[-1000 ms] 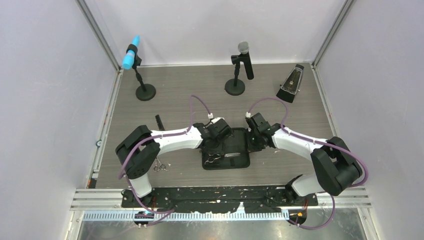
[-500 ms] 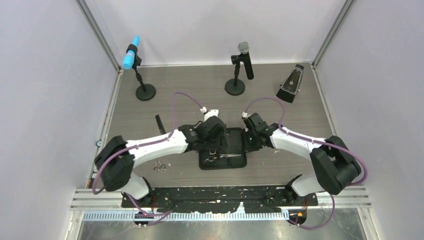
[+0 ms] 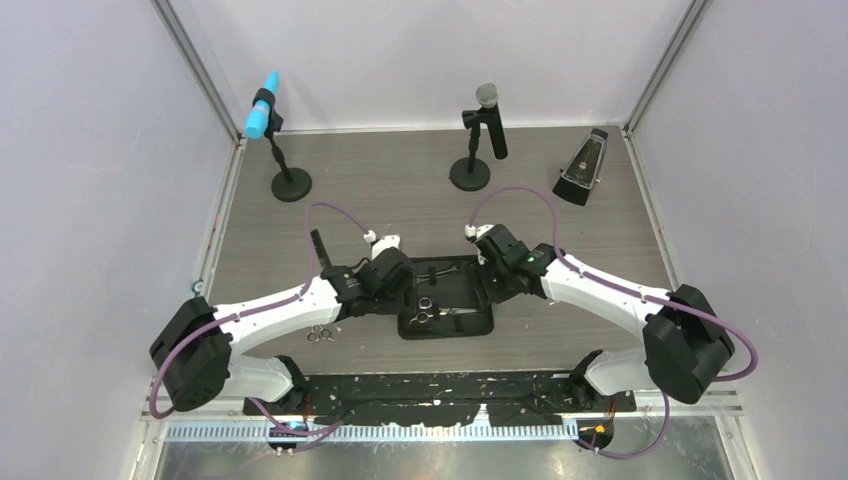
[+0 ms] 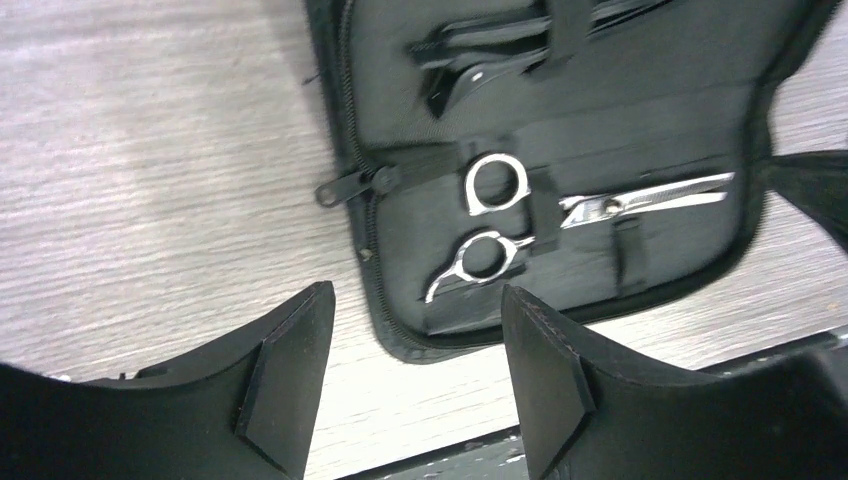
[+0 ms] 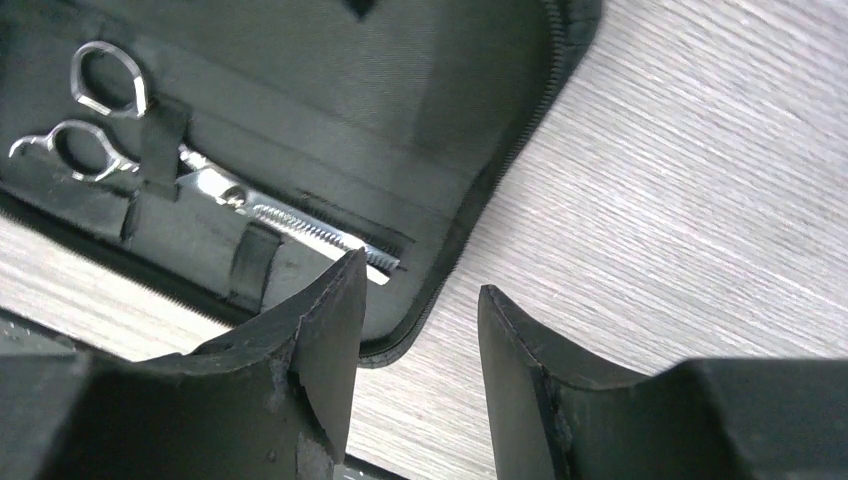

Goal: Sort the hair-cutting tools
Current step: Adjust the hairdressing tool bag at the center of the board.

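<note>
The black zip case (image 3: 470, 275) lies open mid-table. One pair of silver scissors (image 3: 428, 313) is strapped inside it, seen in the left wrist view (image 4: 497, 218) and the right wrist view (image 5: 215, 188). Thin black hair clips (image 4: 470, 60) sit under a strap in the case's far half. A second pair of scissors (image 3: 320, 333) lies on the table left of the case. The black comb (image 3: 319, 244) lies farther back on the left. My left gripper (image 3: 398, 288) (image 4: 415, 345) is open and empty at the case's left edge. My right gripper (image 3: 497, 287) (image 5: 420, 330) is open and empty at its right edge.
Two microphones on round bases stand at the back, one with a blue head (image 3: 263, 118) and one with a grey head (image 3: 484, 120). A dark metronome (image 3: 583, 168) stands at the back right. The table's front rail (image 3: 440, 390) runs just below the case.
My left arm has drawn back leftward from over the case to its left edge. My right gripper has risen slightly. The case has slid a little to the left.
</note>
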You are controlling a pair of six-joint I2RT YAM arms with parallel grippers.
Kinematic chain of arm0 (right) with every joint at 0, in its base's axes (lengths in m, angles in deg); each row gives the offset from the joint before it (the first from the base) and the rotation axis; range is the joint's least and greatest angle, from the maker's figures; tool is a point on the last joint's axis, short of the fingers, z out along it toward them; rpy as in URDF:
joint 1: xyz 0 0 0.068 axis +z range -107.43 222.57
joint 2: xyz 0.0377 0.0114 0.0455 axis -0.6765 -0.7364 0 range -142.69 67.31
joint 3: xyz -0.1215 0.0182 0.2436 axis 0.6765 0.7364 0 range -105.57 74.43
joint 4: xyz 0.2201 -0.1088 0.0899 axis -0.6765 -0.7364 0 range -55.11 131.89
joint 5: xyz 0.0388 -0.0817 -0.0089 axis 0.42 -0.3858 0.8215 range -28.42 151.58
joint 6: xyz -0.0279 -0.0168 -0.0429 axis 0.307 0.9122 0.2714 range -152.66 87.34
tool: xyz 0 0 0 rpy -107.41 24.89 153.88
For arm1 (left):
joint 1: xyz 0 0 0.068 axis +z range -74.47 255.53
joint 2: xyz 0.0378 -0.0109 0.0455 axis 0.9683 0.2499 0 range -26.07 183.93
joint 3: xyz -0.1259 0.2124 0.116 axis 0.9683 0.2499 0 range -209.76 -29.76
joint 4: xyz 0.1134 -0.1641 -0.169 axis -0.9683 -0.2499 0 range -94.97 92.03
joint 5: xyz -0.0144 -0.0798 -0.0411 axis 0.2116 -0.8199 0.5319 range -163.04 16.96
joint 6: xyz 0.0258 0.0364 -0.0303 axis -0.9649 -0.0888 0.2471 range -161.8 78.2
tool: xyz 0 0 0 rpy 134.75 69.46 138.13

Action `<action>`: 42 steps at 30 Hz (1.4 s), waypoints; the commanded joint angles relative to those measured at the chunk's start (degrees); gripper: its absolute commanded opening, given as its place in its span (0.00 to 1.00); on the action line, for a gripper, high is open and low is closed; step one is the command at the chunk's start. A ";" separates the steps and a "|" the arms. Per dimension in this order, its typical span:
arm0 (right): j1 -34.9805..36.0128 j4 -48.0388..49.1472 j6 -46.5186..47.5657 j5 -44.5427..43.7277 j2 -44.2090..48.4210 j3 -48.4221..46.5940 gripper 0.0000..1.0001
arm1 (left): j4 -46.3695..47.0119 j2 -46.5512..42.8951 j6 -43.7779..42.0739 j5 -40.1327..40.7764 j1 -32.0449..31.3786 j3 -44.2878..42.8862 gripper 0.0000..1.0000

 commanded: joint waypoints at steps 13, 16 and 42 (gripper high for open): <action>8.12 -11.51 25.52 0.13 -11.45 -13.15 0.48 | 6.49 5.79 0.52 -10.94 5.94 4.83 0.56; 8.17 -8.93 28.58 3.21 -11.52 -12.58 0.48 | 7.93 7.29 0.76 -12.16 6.76 5.13 0.54; 8.22 -7.03 39.36 1.86 -23.72 -11.90 0.07 | 9.05 10.64 0.98 -14.48 8.06 5.39 0.44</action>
